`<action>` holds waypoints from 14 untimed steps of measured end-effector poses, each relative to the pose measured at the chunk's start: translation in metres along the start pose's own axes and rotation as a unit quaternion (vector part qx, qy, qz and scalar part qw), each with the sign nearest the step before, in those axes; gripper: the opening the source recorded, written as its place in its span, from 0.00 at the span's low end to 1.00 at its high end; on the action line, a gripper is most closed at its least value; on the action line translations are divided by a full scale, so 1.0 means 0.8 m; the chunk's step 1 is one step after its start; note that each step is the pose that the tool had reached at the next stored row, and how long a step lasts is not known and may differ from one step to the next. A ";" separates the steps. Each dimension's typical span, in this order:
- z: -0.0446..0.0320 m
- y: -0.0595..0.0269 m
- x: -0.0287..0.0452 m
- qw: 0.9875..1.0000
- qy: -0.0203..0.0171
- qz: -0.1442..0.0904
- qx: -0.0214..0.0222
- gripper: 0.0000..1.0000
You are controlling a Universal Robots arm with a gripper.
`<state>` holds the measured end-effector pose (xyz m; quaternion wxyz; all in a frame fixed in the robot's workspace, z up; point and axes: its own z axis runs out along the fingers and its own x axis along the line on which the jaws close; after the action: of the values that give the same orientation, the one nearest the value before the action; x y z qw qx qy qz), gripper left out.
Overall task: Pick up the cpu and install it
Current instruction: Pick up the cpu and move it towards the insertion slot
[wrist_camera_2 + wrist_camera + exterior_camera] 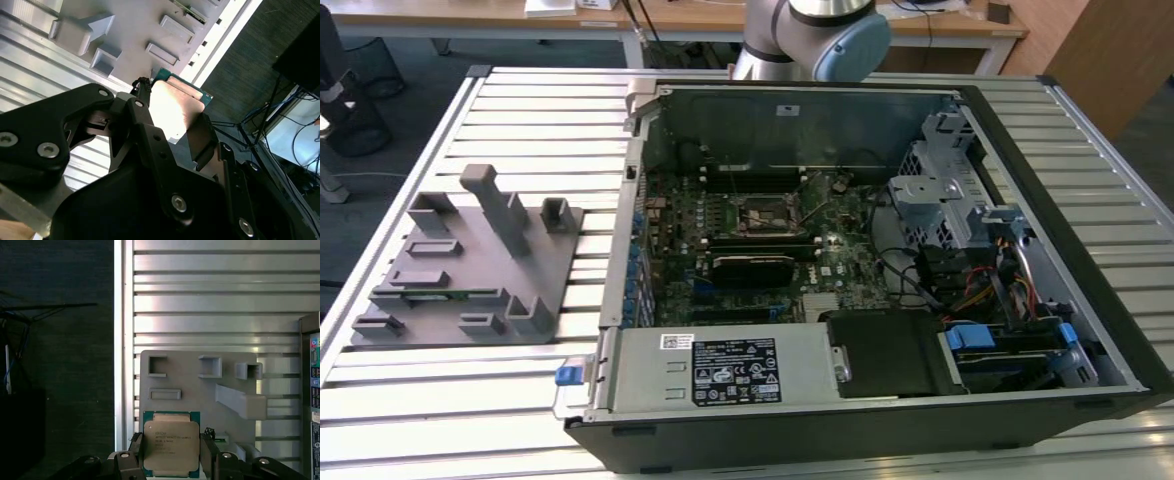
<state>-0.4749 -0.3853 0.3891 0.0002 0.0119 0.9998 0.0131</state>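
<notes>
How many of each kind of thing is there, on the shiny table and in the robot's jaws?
cpu, held between the jaws: 1
grey holder plate: 1
thin green memory stick on the plate: 1
open computer: 1
Total: 4

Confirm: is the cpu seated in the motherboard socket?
No, in the first wrist view the cpu is gripped by the end effector, in front of the grey tray.
</notes>
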 end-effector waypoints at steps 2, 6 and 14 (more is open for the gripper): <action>-0.0037 0.001 0.0000 1.000 0.000 0.000 0.000 0.54; -0.0124 0.003 0.0001 1.000 0.000 0.000 0.000 0.54; -0.0314 0.007 0.0001 1.000 0.000 0.000 0.001 0.54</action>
<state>-0.4749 -0.3805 0.4143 0.0004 0.0119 0.9999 0.0123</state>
